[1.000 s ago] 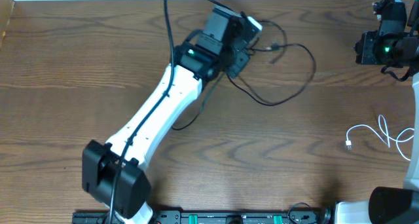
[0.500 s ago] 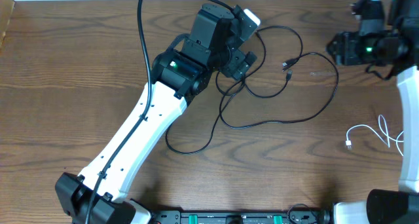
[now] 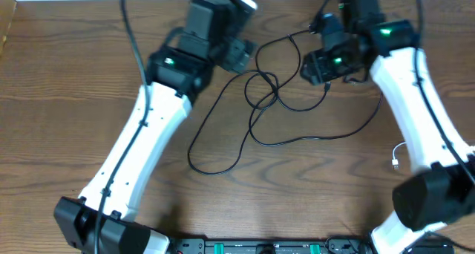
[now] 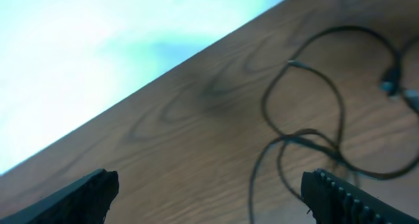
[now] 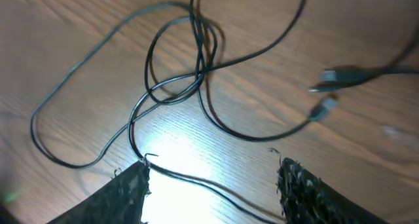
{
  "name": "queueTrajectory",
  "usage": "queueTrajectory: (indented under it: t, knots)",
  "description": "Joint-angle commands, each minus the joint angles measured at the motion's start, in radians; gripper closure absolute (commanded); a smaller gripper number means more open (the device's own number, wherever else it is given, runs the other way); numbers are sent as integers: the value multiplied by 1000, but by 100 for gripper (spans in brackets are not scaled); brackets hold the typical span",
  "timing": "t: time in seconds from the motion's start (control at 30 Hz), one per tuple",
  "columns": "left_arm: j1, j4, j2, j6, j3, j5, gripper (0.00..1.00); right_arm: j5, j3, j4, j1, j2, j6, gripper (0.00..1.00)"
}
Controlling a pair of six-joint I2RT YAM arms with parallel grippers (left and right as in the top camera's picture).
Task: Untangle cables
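Cables (image 5: 198, 72) knotted, white cable (image 3: 395, 163) obscured, left end effector (image 4: 209, 183) and right end effector (image 5: 211, 166) released

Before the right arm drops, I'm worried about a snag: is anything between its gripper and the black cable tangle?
Nothing visible does. The open right gripper sits right above the black cables lying on the table.
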Motion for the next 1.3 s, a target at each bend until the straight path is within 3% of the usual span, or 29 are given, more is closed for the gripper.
queueTrajectory:
  t: [0.0, 0.5, 1.27]
  knots:
    - [69, -4, 6, -24, 0, 43, 7, 12, 14, 8, 16, 65, 46, 39]
    - [113, -3, 9, -24, 0, 48, 7, 12, 14, 117, 131, 316, 135, 40]
    - [113, -2, 9, -24, 0, 100, 7, 218, 14, 137, 191, 324, 230, 38]
